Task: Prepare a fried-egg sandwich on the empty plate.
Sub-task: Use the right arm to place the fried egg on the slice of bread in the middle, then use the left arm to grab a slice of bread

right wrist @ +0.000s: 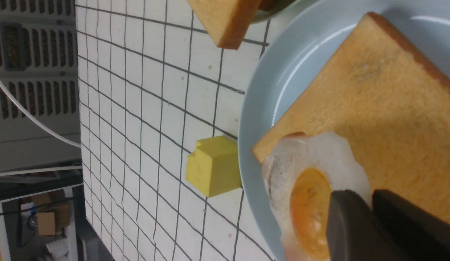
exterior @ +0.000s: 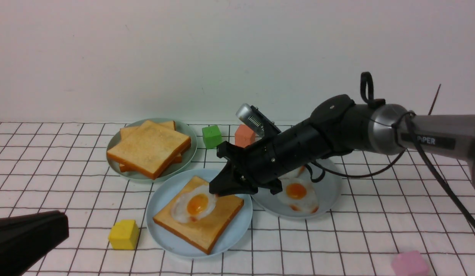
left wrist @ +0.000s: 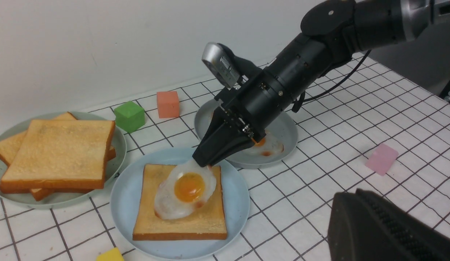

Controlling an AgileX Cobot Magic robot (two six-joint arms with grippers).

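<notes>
Right gripper [right wrist: 372, 197] nearly closed, pinching fried egg [right wrist: 312, 203], cardboard box [right wrist: 46, 223] only in right wrist view

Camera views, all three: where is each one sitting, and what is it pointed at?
Front: between the arms, facing forward over the plates; shows the right gripper and part of the left arm.
Left wrist: looks across at the blue plate; its own gripper's edge shows.
Right wrist: close over the egg; its fingertips show.
All share the blue plate.

A plain off-white wall [exterior: 145, 57] rises behind the bench [exterior: 298, 245], whose white top carries a dark grid of lines.
</notes>
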